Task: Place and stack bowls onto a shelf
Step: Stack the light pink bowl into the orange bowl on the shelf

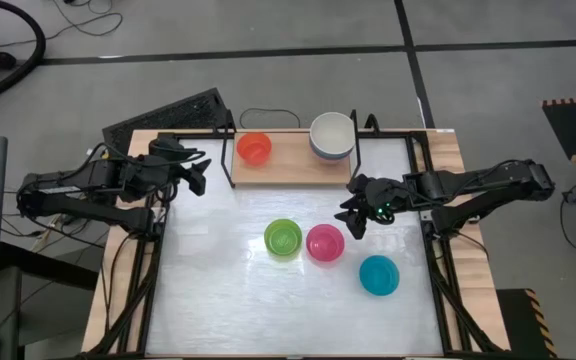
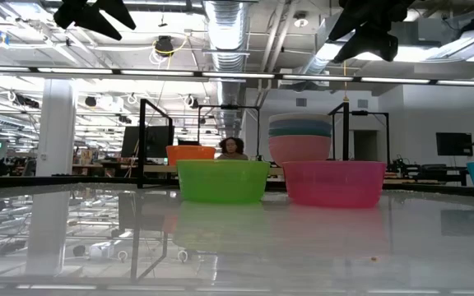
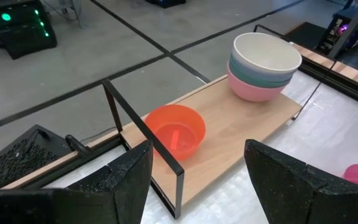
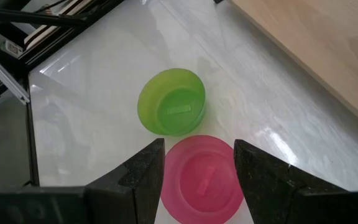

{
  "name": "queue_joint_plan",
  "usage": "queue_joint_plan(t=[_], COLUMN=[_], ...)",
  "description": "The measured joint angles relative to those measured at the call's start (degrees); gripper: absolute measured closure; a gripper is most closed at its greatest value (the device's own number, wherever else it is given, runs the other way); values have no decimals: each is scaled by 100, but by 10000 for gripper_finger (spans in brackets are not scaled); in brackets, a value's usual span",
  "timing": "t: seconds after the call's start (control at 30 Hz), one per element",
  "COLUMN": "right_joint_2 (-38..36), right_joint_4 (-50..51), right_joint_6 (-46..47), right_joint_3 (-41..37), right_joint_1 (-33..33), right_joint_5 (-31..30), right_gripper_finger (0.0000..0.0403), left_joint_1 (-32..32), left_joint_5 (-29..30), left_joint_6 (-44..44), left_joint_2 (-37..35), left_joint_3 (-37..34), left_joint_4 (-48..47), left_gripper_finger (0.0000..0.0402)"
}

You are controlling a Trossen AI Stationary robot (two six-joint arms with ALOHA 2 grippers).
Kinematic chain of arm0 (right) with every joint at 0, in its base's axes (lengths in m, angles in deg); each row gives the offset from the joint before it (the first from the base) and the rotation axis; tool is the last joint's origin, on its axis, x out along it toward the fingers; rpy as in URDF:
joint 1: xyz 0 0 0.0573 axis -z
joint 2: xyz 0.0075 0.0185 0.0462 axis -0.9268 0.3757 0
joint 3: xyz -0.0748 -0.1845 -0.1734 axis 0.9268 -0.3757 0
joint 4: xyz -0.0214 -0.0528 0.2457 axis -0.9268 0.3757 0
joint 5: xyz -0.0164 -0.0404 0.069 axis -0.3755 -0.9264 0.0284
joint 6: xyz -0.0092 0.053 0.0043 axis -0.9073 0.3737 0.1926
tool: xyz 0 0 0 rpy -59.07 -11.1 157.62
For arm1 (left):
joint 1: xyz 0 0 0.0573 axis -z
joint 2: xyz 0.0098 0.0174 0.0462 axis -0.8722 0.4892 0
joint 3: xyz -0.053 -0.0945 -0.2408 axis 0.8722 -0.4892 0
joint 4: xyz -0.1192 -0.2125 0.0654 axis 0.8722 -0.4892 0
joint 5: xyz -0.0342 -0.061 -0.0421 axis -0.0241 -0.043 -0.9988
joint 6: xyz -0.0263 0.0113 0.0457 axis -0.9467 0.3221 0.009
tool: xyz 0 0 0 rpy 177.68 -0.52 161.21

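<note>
The small round magenta plastic bowl (image 1: 325,242) is seen on the white worktop (image 1: 218,300), just beside the lime green one (image 1: 283,238). The right gripper (image 1: 352,214), held open and empty, is nearest, with the bowl slightly toward the table's centre; the left gripper (image 1: 197,178), also open, is parked by the shelf's (image 1: 293,158) end.

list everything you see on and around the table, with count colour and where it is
large bowls: one nested stack, cream-white on top, blue and pink showing below, on the shelf's right end
red-orange bowl: 1, on the shelf's left end
lime green bowl: 1, on the white tabletop, middle
magenta bowl: 1, just right of the lime green one
teal bowl: 1, on the tabletop, right of the magenta one and nearer the front edge
shelf: 1, light wood on black wire frame, at the table's far edge
black keyboard-like object: 1, off the table's far left corner
left gripper: open, empty, left of the shelf
right gripper: open, empty, above the magenta bowl
</note>
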Motion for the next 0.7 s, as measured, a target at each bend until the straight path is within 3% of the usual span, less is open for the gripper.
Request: queue_joint_plan(t=[0.7], right_joint_2=[-2], right_joint_4=[0], right_joint_6=[-15], right_joint_3=[0], right_joint_1=[0], right_joint_5=[4], right_gripper_finger=[186], left_joint_1=[0], left_joint_5=[-2], left_joint_6=[-51], left_joint_2=[0], left_joint_3=[2], left_joint_4=[-4], left_gripper_finger=[163])
